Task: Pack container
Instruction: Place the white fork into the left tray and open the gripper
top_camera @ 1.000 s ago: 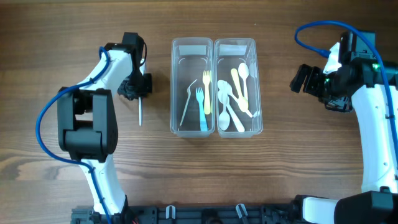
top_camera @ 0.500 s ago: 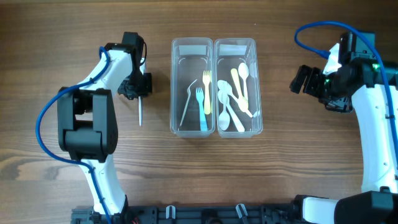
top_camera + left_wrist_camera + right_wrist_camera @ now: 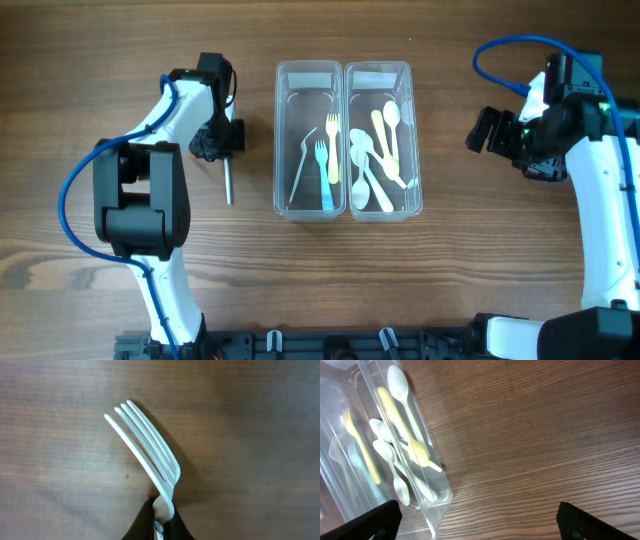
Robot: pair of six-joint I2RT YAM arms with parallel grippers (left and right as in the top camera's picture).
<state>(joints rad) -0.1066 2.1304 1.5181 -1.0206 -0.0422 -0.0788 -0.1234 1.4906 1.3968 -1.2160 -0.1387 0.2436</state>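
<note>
Wooden worktop [image 3: 500, 260]: our left claw [image 3: 159, 521] grips white fork [image 3: 150, 455]; right claw [image 3: 477, 510] gapes empty. We should lift clear, lower gently into fork bin [image 3: 310, 72].

Forks [image 3: 326, 160] in left bin [image 3: 309, 72]; spoons [image 3: 378, 160] in right bin [image 3: 377, 72]; lone fork [image 3: 228, 186] left of both.

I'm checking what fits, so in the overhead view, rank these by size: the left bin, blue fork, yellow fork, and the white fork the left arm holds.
1. left bin
2. blue fork and yellow fork, about alike
3. white fork, shortest showing; its end is hidden in the left gripper
</note>
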